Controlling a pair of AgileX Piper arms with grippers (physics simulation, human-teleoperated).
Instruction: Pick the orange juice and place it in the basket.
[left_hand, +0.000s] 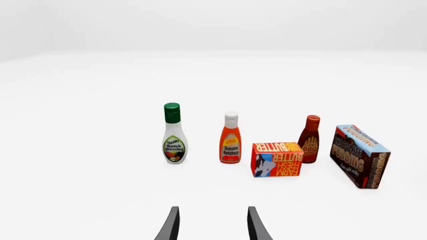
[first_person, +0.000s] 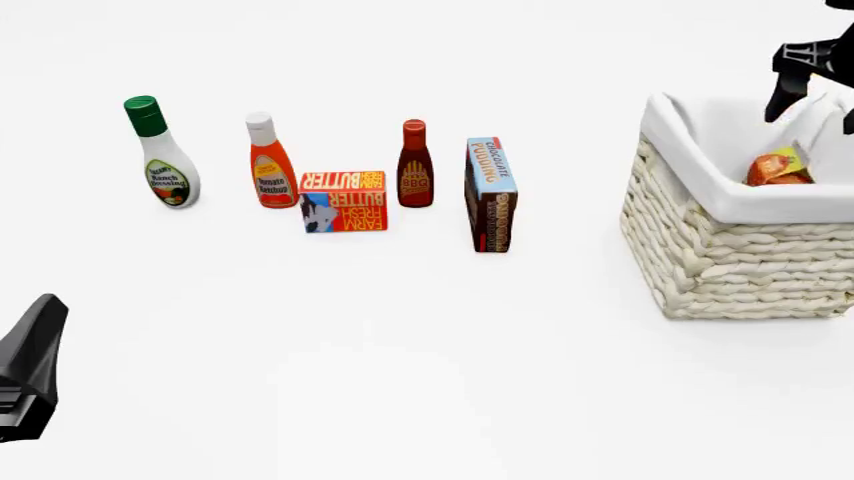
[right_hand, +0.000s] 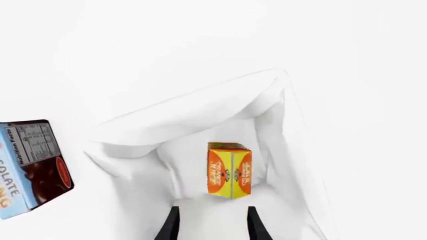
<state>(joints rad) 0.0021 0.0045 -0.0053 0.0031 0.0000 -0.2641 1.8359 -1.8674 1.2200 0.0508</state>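
The orange juice (right_hand: 229, 170) lies inside the basket (first_person: 727, 250), on the white liner. In the right wrist view it is just ahead of the right fingers (right_hand: 253, 225), in line with the gap between them, and it does not touch them. The right gripper (right_hand: 212, 227) is released: both fingers stand apart with nothing between them. In the front view the right gripper (first_person: 805, 75) hangs above the far side of the basket, and only the top of the carton shows over the rim.

The left gripper (left_hand: 212, 227) is also released, its fingers (left_hand: 170, 226) apart and empty. Ahead of them, well apart, a row of groceries stands on the table (first_person: 427, 380). The ranch dressing (left_hand: 175, 134) is almost straight ahead of the left finger. The ketchup (left_hand: 231, 138) is ahead of the right finger. Further to that side come the butter box (left_hand: 277, 159), the BBQ sauce (left_hand: 309, 138) just behind it, and the pudding box (left_hand: 360, 156) at the end. The pudding box also shows at the edge of the right wrist view, beside the basket but apart from it.
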